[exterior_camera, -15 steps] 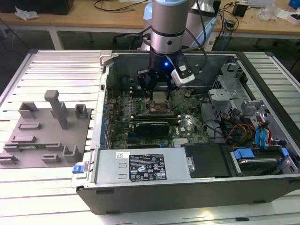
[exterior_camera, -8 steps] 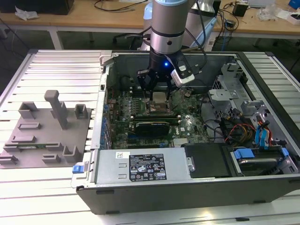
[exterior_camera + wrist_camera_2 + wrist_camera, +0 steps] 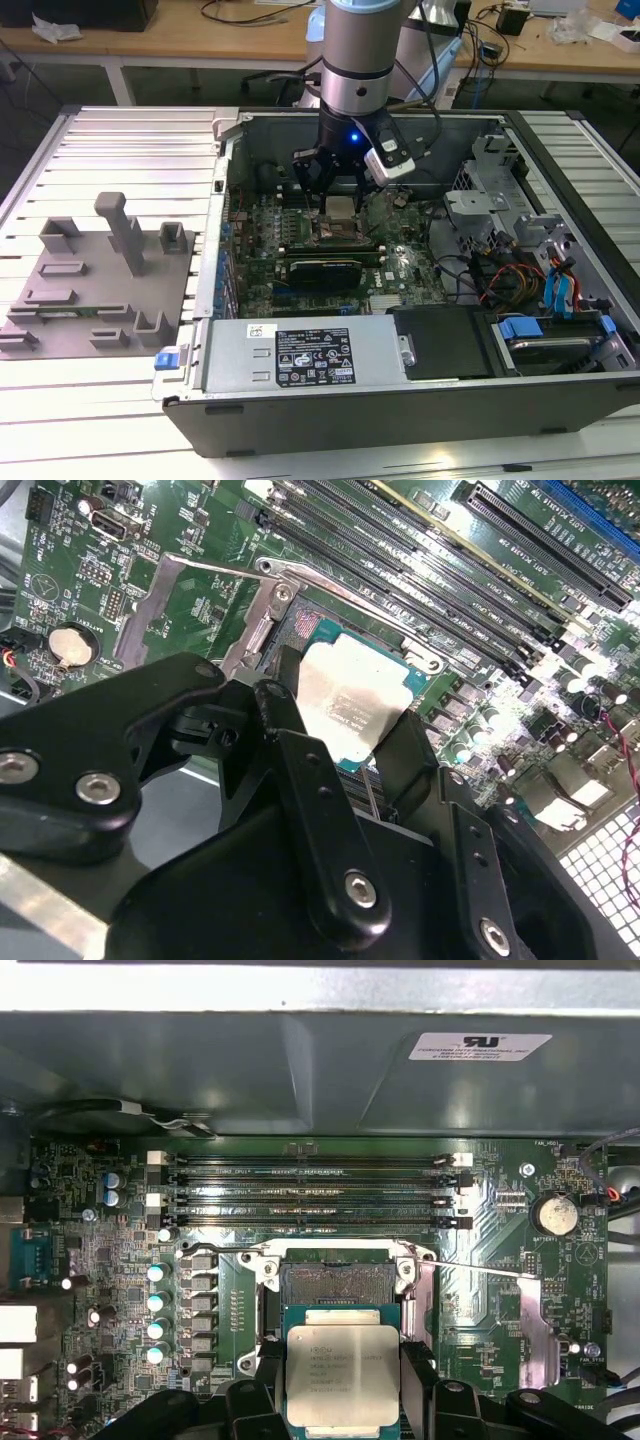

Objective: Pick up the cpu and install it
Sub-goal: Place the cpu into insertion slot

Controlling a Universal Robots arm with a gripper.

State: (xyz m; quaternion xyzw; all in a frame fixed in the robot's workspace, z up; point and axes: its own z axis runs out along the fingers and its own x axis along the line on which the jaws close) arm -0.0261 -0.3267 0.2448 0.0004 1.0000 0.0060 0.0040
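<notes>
While the gripper [image 3: 338, 195] hangs inside the open computer case [image 3: 400, 425], the exterior view shows the cpu [image 3: 342, 207] pinched at its tip as a pale square. The dark cpu socket [image 3: 333, 236] on the motherboard [image 3: 300, 250] lies just beside the cpu toward 6 o'clock, and the grey moulded tray [image 3: 85, 290] sits well apart toward 9 o'clock on the slatted surface [image 3: 120, 150]. How high the chip rides over the board cannot be judged from this angle. In the second wrist view the gripper [image 3: 345, 730] is closed on the cpu [image 3: 352, 705], its black fingers [image 3: 290, 750] clamping two opposite edges, and the silvery top faces the camera. Part of the socket [image 3: 298, 630] shows just past the chip's far edge, with the load plate [image 3: 145, 615] swung open beside it. The chip hides the rest of the socket, so any gap or contact beneath it cannot be told. In the first wrist view the cpu [image 3: 342, 1375] sits between the fingers [image 3: 415, 1370], and the bare socket [image 3: 338, 1282] lies straight beyond the fingertips, between the chip and the memory slots [image 3: 310, 1190]. Chip edges and socket edges look parallel, so I judge the offset to run along that one line. The cpu's edge nearest the wrist runs out of frame, and no corner mark or notch can be made out.
</notes>
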